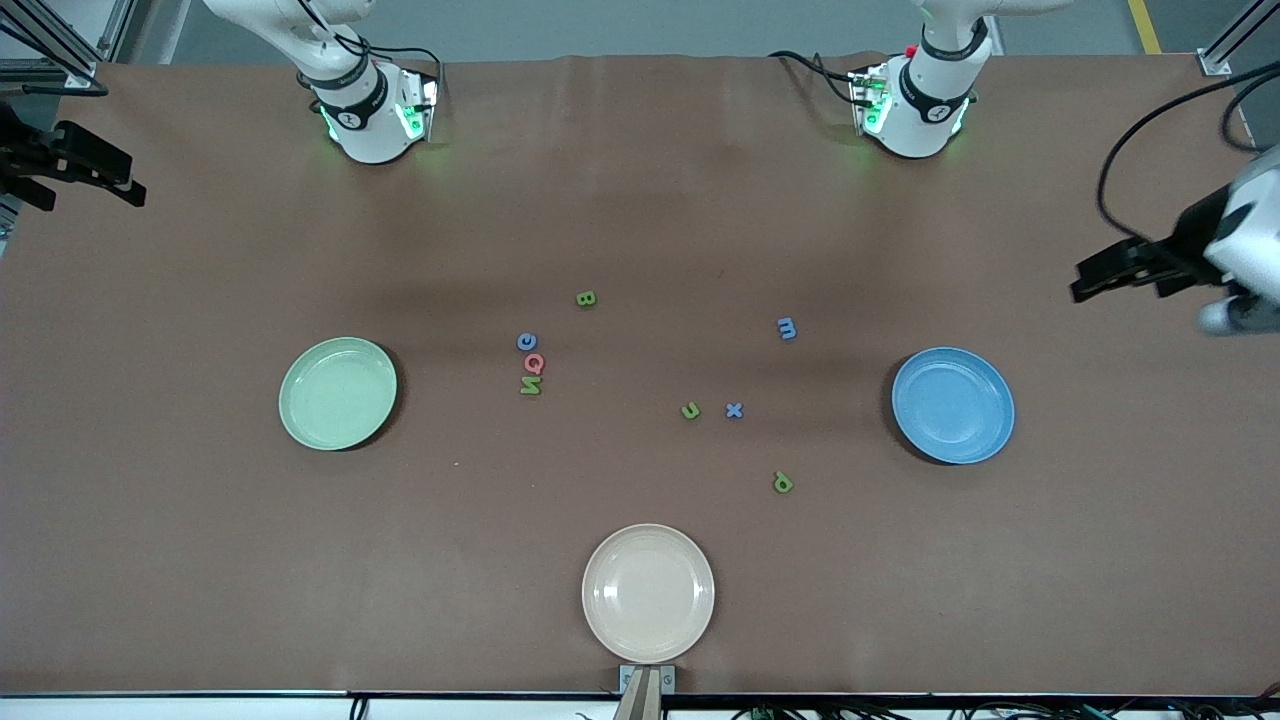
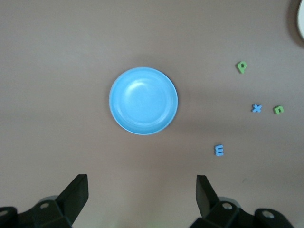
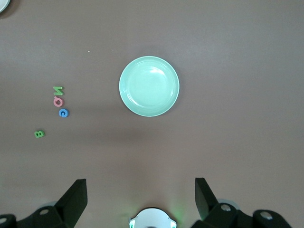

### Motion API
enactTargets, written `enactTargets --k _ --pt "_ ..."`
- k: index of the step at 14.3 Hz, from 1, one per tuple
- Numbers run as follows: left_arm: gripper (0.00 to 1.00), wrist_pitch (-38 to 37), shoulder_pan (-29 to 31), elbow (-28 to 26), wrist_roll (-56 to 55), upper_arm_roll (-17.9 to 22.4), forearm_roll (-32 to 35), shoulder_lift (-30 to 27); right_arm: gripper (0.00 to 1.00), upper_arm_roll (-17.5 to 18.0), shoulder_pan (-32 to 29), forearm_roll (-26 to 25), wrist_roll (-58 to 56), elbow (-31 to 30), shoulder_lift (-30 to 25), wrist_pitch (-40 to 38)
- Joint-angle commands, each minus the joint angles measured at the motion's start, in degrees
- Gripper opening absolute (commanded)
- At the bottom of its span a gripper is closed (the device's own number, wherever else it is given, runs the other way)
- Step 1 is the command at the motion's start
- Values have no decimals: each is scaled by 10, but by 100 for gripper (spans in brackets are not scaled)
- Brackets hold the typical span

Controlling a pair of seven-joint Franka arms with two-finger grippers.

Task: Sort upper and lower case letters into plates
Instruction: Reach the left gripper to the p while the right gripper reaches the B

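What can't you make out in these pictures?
- Cream plate: the left wrist view's edge cuts it to a sliver.
- Right gripper: partly beyond the front view's edge.
- Upper arms: cut off at the front view's top.
- Blue letter: too small to tell upper or lower case.

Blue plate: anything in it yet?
Nothing. The blue plate shows only its bare inside in the front and left wrist views. All eight letters lie on the table, the blue m among them. Nothing covers the plate.
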Motion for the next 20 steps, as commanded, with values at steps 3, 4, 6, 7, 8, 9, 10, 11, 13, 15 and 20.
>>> enactTargets --k 3,4,6,7,8,9,10,11,13,15,20 --pt "100 48 -58 15 -99 1 -8 84 100 -1 0 3 -6 1 -12 1" --pt "100 69 -71 15 -132 1 -8 103 100 -1 -1 1 -6 11 -10 -3" --pt "100 115 -95 14 -207 1 -7 141 100 -2 -3 -1 -6 18 -4 -2" --pt "100 137 -101 13 -243 1 -7 153 100 -3 -4 -1 -4 18 0 -3" --pt "100 156 -107 11 -273 1 -7 164 100 -3 -4 0 -4 15 15 0" --pt "100 169 -119 13 -309 1 -7 177 100 -3 -4 -1 -6 19 41 -1" --pt "100 195 -127 14 -353 1 -8 194 100 -2 -3 -1 -7 20 50 6" --pt "100 230 -130 14 -405 1 -8 209 100 -3 -5 4 -6 18 58 24" --pt "100 284 -156 16 -519 1 -7 245 100 -3 -5 3 -6 20 105 30" --pt "100 327 -167 18 -602 1 -4 283 100 -2 1 1 -7 20 129 32" --pt "100 371 -187 60 -638 2 -4 374 100 2 32 49 75 -21 128 51"
